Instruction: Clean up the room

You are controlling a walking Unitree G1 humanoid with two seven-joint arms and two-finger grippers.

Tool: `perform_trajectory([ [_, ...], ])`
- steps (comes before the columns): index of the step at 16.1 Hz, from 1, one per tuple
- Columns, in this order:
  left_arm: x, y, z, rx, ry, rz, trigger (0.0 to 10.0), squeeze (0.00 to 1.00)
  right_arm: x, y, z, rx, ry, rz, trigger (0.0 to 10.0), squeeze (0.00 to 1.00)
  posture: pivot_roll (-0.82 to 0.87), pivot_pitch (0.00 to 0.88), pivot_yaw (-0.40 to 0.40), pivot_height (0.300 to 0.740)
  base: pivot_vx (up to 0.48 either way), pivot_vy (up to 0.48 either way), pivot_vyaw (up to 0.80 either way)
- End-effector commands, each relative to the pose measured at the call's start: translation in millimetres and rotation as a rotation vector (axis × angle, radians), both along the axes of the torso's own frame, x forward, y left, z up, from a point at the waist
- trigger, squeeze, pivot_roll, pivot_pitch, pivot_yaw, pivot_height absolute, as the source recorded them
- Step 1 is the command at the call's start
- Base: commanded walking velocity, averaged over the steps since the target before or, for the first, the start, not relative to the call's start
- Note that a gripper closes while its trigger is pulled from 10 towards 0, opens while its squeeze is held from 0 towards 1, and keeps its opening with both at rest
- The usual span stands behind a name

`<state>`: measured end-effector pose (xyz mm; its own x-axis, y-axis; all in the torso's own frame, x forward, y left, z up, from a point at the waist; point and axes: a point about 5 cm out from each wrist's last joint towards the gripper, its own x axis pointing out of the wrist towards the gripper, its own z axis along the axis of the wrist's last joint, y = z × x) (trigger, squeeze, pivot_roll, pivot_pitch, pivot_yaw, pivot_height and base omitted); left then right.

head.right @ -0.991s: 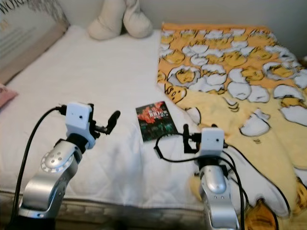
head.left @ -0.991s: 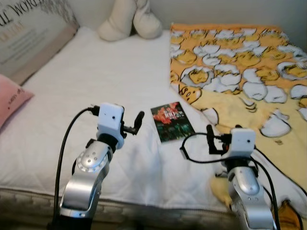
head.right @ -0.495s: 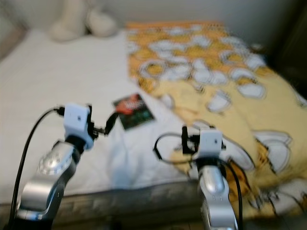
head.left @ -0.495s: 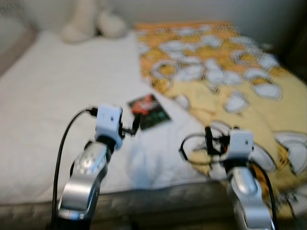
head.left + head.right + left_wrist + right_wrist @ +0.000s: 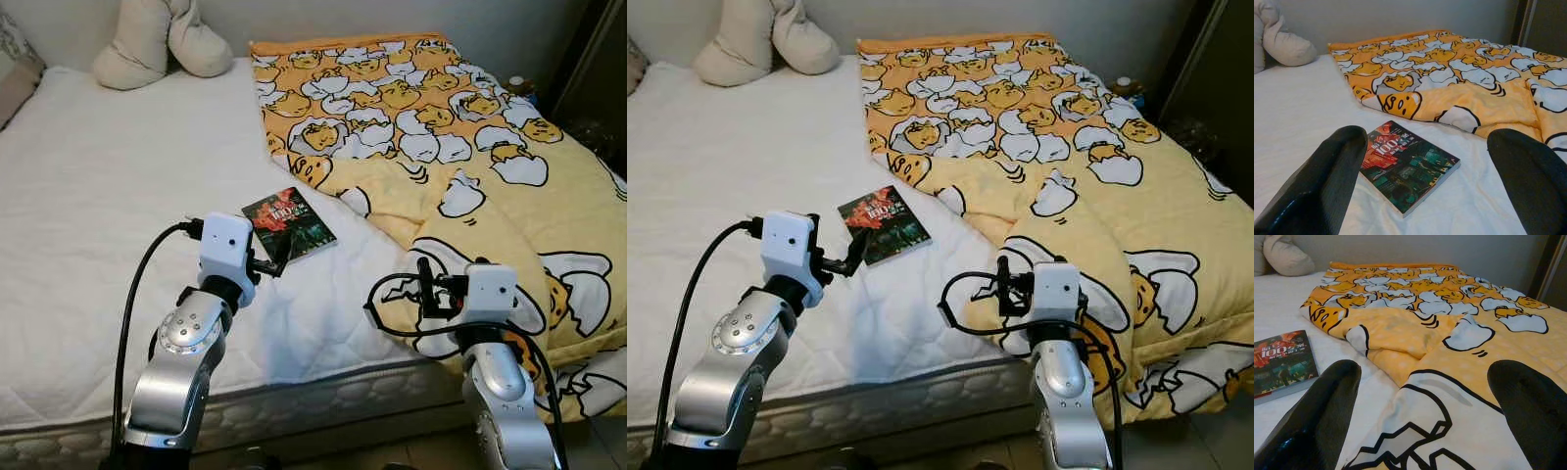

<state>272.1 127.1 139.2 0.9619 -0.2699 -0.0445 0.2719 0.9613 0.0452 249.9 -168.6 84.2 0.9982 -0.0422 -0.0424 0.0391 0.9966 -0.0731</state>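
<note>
1. Bed [image 5: 98, 196]: white quilted mattress fills the left and centre of the left eye view. No counter here; everything lies on the bed.
2. Blanket [image 5: 441, 147]: yellow-orange, cartoon egg print, spread over the right half of the frame from the upper centre down to the lower right, bunched at its near edge and hanging over the bed's side.
3. Cushion [image 5: 162, 44]: cream, at the upper left by the wall, well apart from both arms.
4. Book [image 5: 289, 223]: dark cover with white lettering over a red picture, flat on the bare sheet at frame centre, just left of the blanket's edge. Long axis runs diagonally, from upper left to lower right.
5. Left gripper [image 5: 1430, 181]: held low over the sheet, fingers spread wide, nothing between them. In the left wrist view the book sits directly ahead, between the two fingers and slightly toward the left one.
6. Right gripper [image 5: 1425, 411]: over the blanket's near fold, fingers equally wide, empty. Book lies off at the left edge of the right wrist view.
7. Judgement: left arm is clearly nearer the book. Book lies forward and slightly right of it. A short forward reach would likely do, with a wrist turn so the fingers close across the short side.
</note>
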Motion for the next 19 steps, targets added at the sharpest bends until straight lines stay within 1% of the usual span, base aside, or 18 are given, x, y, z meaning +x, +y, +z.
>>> perform_trajectory([
  [1,1.8,1.8,3.4,-0.007,-0.006,0.01,10.0,0.0,3.0,3.0,4.9,-0.004,-0.021,0.018,10.0,0.0,-0.01,0.0,0.053,0.711,0.461,0.0,0.0],
  [3,2.3,-0.4,3.8,-0.004,-0.006,-0.001,10.0,0.0,2.9,2.9,4.8,-0.004,-0.02,0.018,10.0,0.0,-0.01,0.0,0.053,0.711,0.461,0.0,0.0],
  [5,3.7,-2.6,2.6,0.02,0.002,-0.006,10.0,0.0,3.0,3.1,4.7,-0.005,-0.02,0.019,10.0,0.0,-0.02,0.0,0.052,0.711,0.431,0.0,0.0],
  [7,6.8,-0.7,2.2,0.027,0.002,0.018,10.0,0.0,2.6,3.2,4.5,-0.006,-0.018,0.019,10.0,0.0,-0.02,0.0,0.052,0.711,0.0,0.0,0.0],
  [8,13.2,1.6,-3.2,0.023,0.042,0.045,10.0,0.0,1.8,3.6,4.1,-0.006,-0.016,0.021,10.0,0.0,-0.01,0.0,0.049,0.711,0.0,0.0,0.0],
  [9,16.8,2.2,-5.8,-0.001,0.065,0.051,10.0,0.0,1.3,3.9,4.2,-0.005,-0.016,0.022,10.0,0.0,-0.01,0.0,0.044,0.711,0.0,0.0,0.0],
  [10,29.8,6.6,-17.4,0.0,0.115,0.065,10.0,0.0,-0.3,5.0,4.4,-0.004,-0.014,0.027,10.0,0.0,-0.01,0.0,0.041,0.711,0.0,0.0,0.0],
  [11,41.5,10.0,-23.3,-0.009,0.136,0.063,10.0,0.0,-3.2,5.6,4.8,-0.004,-0.012,0.031,10.0,0.0,-0.02,0.0,0.038,0.711,0.0,0.0,0.0],
  [12,54.5,12.8,-28.2,-0.028,0.156,0.061,10.0,0.0,-7.6,5.5,3.8,-0.004,-0.001,0.035,10.0,0.0,-0.03,0.0,0.035,0.711,0.0,0.0,0.0],
  [13,61.2,13.2,-31.0,-0.028,0.173,0.059,10.0,0.0,-10.7,5.3,3.0,-0.007,0.007,0.038,10.0,0.0,-0.04,0.001,0.037,0.711,0.0,0.0,0.0],
  [14,72.0,12.3,-32.1,-0.039,0.193,0.049,10.0,0.0,-18.3,4.7,2.9,-0.012,0.018,0.042,10.0,0.0,-0.07,0.029,0.042,0.711,0.0,0.0,0.0],
  [15,78.7,11.1,-31.7,-0.059,0.209,0.048,10.0,0.0,-22.3,3.0,3.0,-0.018,0.022,0.039,10.0,0.0,-0.08,0.042,0.044,0.711,0.0,0.0,0.0],
  [16,88.5,8.6,-30.8,-0.103,0.233,0.05,10.0,0.0,-27.9,-0.3,3.5,-0.029,0.03,0.032,10.0,0.0,-0.09,0.059,0.048,0.711,0.0,0.0,0.0],
  [17,92.6,7.6,-30.6,-0.119,0.24,0.056,10.0,0.0,-30.5,-1.9,3.7,-0.033,0.034,0.026,10.0,0.0,-0.1,0.067,0.048,0.711,0.0,0.0,0.0],
  [19,101.2,3.5,-31.7,-0.155,0.26,0.062,10.0,0.0,-46.4,-4.2,8.7,-0.044,0.044,0.019,10.0,0.0,-0.14,0.122,0.041,0.711,0.0,0.0,0.0],
])
